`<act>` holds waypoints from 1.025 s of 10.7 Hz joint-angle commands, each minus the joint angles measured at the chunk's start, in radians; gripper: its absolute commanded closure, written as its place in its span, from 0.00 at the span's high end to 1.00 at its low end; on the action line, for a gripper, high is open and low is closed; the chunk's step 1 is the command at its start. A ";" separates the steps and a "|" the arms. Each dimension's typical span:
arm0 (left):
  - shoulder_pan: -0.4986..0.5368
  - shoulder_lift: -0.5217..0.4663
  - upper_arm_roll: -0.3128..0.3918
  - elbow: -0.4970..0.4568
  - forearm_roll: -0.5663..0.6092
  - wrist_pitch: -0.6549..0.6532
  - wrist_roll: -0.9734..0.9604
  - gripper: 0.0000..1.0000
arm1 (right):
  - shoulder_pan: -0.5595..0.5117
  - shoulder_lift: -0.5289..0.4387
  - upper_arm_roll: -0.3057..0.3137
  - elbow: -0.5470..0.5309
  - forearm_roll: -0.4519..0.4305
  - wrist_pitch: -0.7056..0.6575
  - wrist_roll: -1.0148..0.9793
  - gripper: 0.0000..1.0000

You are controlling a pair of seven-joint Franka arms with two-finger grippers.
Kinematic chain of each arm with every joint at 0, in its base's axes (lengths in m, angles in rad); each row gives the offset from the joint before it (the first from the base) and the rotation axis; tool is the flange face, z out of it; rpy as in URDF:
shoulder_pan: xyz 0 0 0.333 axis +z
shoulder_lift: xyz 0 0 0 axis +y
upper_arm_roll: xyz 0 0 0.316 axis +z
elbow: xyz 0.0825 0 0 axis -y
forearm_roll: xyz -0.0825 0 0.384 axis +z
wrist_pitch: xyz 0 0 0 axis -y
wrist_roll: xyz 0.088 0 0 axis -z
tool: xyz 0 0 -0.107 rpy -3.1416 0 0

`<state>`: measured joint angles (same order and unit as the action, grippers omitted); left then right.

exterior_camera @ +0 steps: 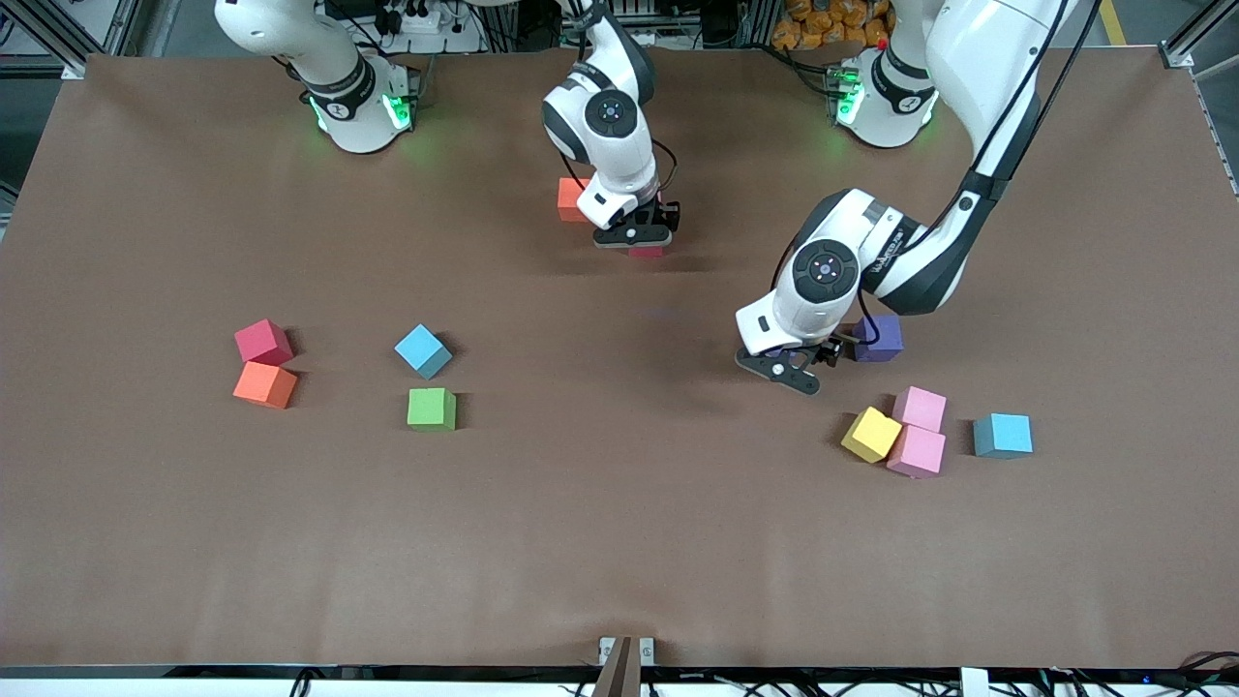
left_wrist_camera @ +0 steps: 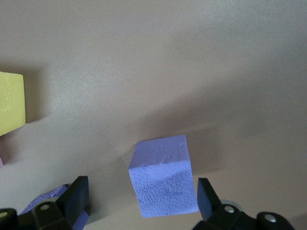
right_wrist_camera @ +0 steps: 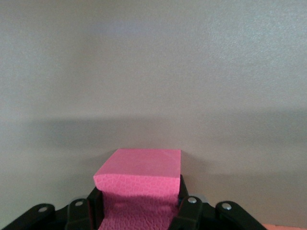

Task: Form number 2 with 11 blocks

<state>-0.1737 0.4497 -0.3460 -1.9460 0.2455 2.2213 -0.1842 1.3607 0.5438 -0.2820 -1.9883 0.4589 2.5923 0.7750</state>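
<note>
My right gripper (exterior_camera: 641, 240) is shut on a crimson block (exterior_camera: 646, 251), low over the table's middle near the robots' bases, right beside an orange block (exterior_camera: 571, 198). In the right wrist view the crimson block (right_wrist_camera: 139, 172) sits tight between the fingers (right_wrist_camera: 184, 194). My left gripper (exterior_camera: 794, 373) is open and low over the table beside a purple block (exterior_camera: 879, 337). In the left wrist view the purple block (left_wrist_camera: 163, 175) lies on the table between the spread fingers (left_wrist_camera: 76, 196), with a gap on the left side only. No digit shape shows.
Toward the left arm's end lie a yellow block (exterior_camera: 870, 434), two pink blocks (exterior_camera: 920, 407) (exterior_camera: 916, 451) and a light blue block (exterior_camera: 1002, 435). Toward the right arm's end lie crimson (exterior_camera: 262, 342), orange (exterior_camera: 264, 384), light blue (exterior_camera: 423, 349) and green (exterior_camera: 432, 409) blocks.
</note>
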 commanded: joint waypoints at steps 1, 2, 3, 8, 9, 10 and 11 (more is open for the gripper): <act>0.000 -0.013 0.002 -0.024 -0.095 0.018 -0.003 1.00 | 0.038 -0.015 -0.002 -0.060 -0.009 0.025 0.032 0.26; 0.000 -0.016 0.004 -0.033 -0.107 0.020 -0.003 1.00 | 0.040 -0.015 -0.002 -0.060 -0.009 0.025 0.033 0.26; 0.000 -0.016 0.004 -0.037 -0.109 0.021 -0.006 1.00 | 0.046 -0.015 -0.002 -0.061 -0.009 0.026 0.033 0.26; 0.006 -0.017 0.016 -0.088 -0.141 0.070 -0.055 0.95 | 0.046 -0.015 -0.005 -0.064 -0.009 0.023 0.039 0.74; 0.006 -0.017 0.016 -0.090 -0.141 0.069 -0.057 0.95 | 0.043 -0.015 -0.005 -0.061 -0.008 0.022 0.052 0.96; 0.006 -0.014 0.016 -0.090 -0.141 0.070 -0.058 0.94 | 0.041 -0.016 -0.011 -0.055 -0.008 0.017 0.065 1.00; 0.006 -0.011 0.016 -0.090 -0.141 0.070 -0.063 0.94 | 0.043 -0.021 -0.031 -0.047 -0.008 0.009 0.066 1.00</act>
<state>-0.1674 0.4496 -0.3310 -2.0191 0.1267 2.2766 -0.2366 1.3880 0.5351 -0.2845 -2.0312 0.4557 2.6081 0.8116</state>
